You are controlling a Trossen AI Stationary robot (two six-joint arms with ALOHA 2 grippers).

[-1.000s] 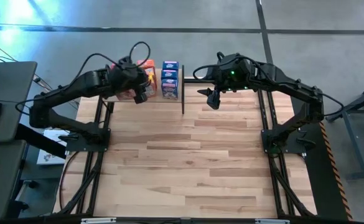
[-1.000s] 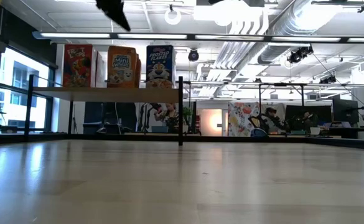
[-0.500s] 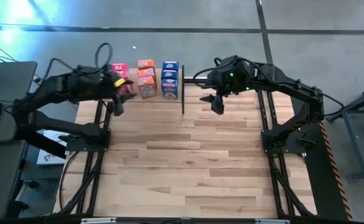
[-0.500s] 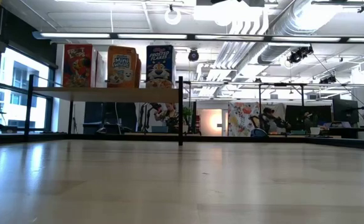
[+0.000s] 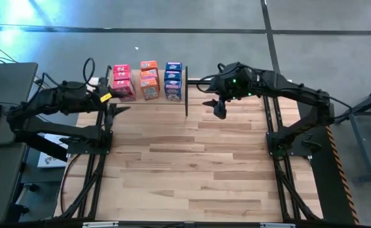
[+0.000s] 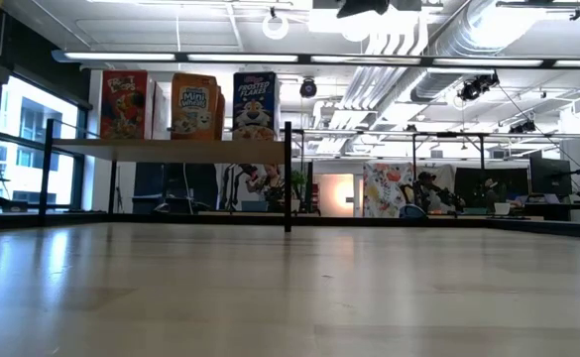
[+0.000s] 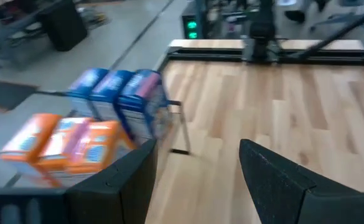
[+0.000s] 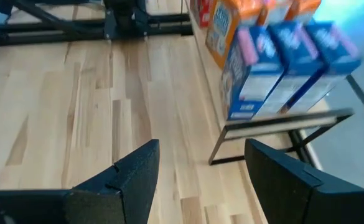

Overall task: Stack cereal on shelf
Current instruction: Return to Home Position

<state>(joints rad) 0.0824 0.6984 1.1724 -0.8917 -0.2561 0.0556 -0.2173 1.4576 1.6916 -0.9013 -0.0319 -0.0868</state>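
Sitting on shelf (image 6: 171,149), cereal (image 5: 149,81) in 3 rows; L hand (image 7: 198,149) & R hand (image 8: 202,146) both released.

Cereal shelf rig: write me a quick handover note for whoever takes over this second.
Grippers: the left gripper is open and empty, just off the near left corner of the shelf. The right gripper is open and empty, over the plank table right of the shelf.
Things: three pink-red cardboard cereal boxes, three orange boxes and three blue boxes stand in colour rows on the light wooden shelf with black posts.
Done: all nine are shelved.
Left: probably only sending both arms home.
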